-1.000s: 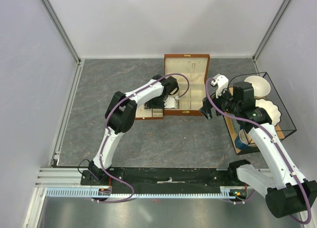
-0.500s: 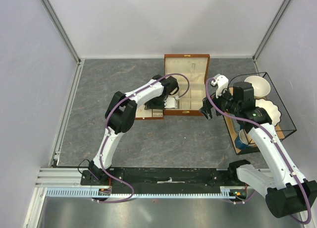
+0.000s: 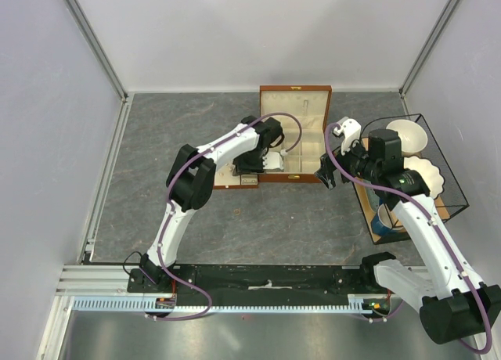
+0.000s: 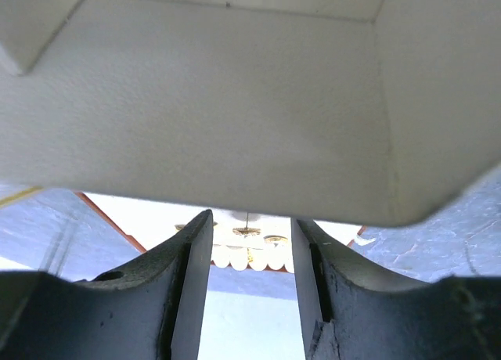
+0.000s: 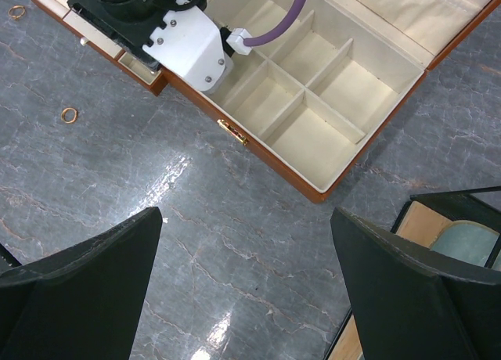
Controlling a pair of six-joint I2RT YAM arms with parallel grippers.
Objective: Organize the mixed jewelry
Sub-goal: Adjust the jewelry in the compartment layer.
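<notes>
Top view: left gripper (image 3: 268, 164) low in the box (image 3: 296, 91), right gripper (image 3: 325, 174) just beside it; left wrist: fingers parted, nothing between, gold pieces (image 4: 246, 232) beyond them; right wrist: fingers wide, empty, two rings (image 5: 70, 114) on the table (image 5: 235, 297).

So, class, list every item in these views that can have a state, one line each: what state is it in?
wooden box: lid open.
left gripper: jaws apart, nothing between them, down at the box.
right gripper: wide open, empty, above the table.
near ring: loose on the table, outside the box.
far ring: loose on the table, outside the box.
</notes>
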